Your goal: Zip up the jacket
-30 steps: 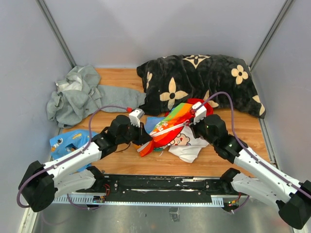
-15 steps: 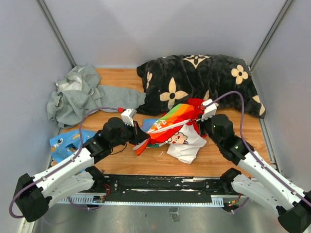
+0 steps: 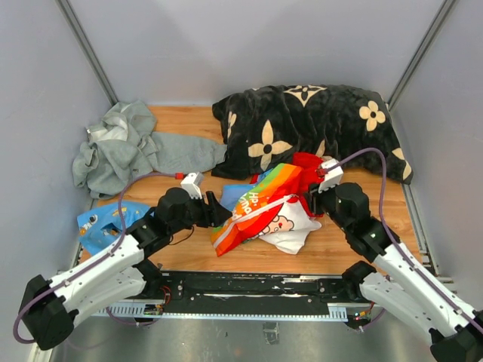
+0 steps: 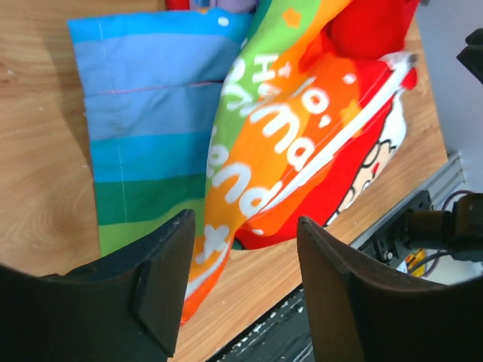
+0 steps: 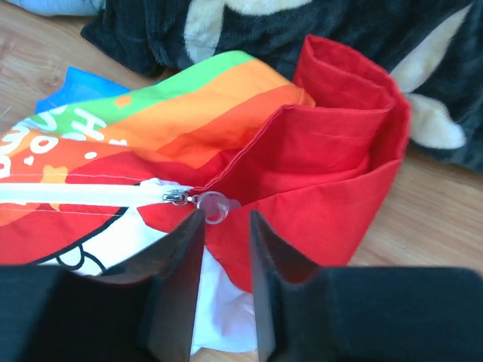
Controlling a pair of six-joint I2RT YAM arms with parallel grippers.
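The jacket [image 3: 266, 202] lies crumpled in the middle of the table, red with rainbow stripes and a white cartoon panel. Its white zip runs closed up to the slider [image 5: 176, 197], and the clear round pull [image 5: 214, 205] rests on red cloth beside the collar. My right gripper [image 5: 225, 222] is open a little, its tips just short of the pull, gripping nothing. My left gripper [image 4: 243, 226] is wide open at the jacket's [image 4: 287, 143] lower hem, with orange lettered cloth between its fingers. From above, the left gripper [image 3: 216, 211] sits at the jacket's left end and the right gripper [image 3: 312, 200] at its right.
A black blanket with beige flowers [image 3: 302, 124] lies just behind the jacket. A grey hooded sweatshirt [image 3: 124, 147] is heaped at the back left, and a small light-blue garment [image 3: 106, 222] lies at the left. A black rail [image 3: 249, 290] runs along the near edge.
Both grippers have opened and let go of the jacket. The jacket, held stretched above the table before, has dropped and slumped. The left arm has drawn back left, the right arm slightly right.
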